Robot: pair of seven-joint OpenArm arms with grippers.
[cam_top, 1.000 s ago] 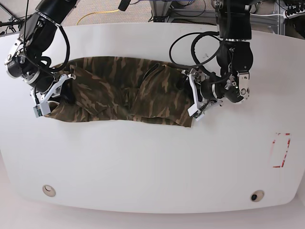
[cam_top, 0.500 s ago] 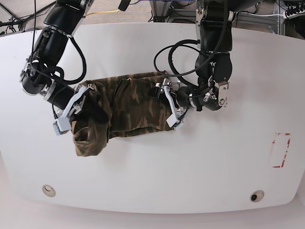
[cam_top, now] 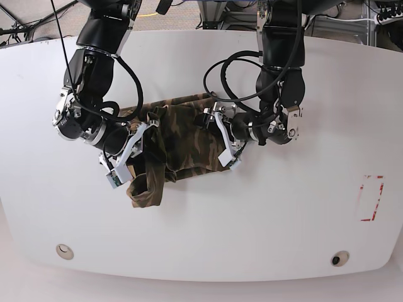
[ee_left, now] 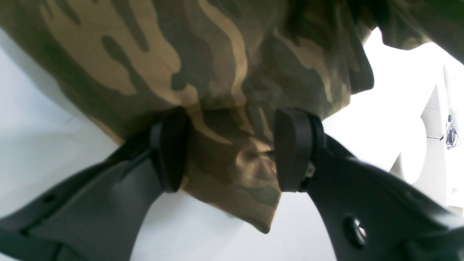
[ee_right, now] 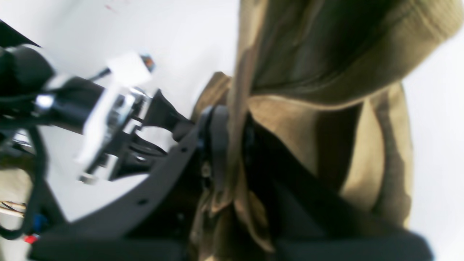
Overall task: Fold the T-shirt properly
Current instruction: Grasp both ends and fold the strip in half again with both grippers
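Note:
The camouflage T-shirt (cam_top: 189,132) lies bunched at the middle of the white table (cam_top: 264,214), with one end hanging in a loose lobe (cam_top: 146,192) toward the front. My right gripper (cam_top: 126,165) is on the left of the base view. In the blurred right wrist view it (ee_right: 232,145) pinches a thin fold of the T-shirt (ee_right: 326,72) between nearly closed fingers. My left gripper (cam_top: 225,141) is at the shirt's right edge. In the left wrist view the T-shirt (ee_left: 217,72) lies beneath the parted fingers of that gripper (ee_left: 232,148).
A red rectangular mark (cam_top: 371,197) is on the table at the right. Two round holes (cam_top: 64,251) (cam_top: 340,258) sit near the front edge. Black cables (cam_top: 217,75) loop from the left arm above the shirt. A yellow cable (cam_top: 129,19) lies beyond the far edge.
The shirt, spread wide a second ago, is now bunched. My right gripper carried its end rightward and toward the front. The left gripper drew the other end inward, then stayed put.

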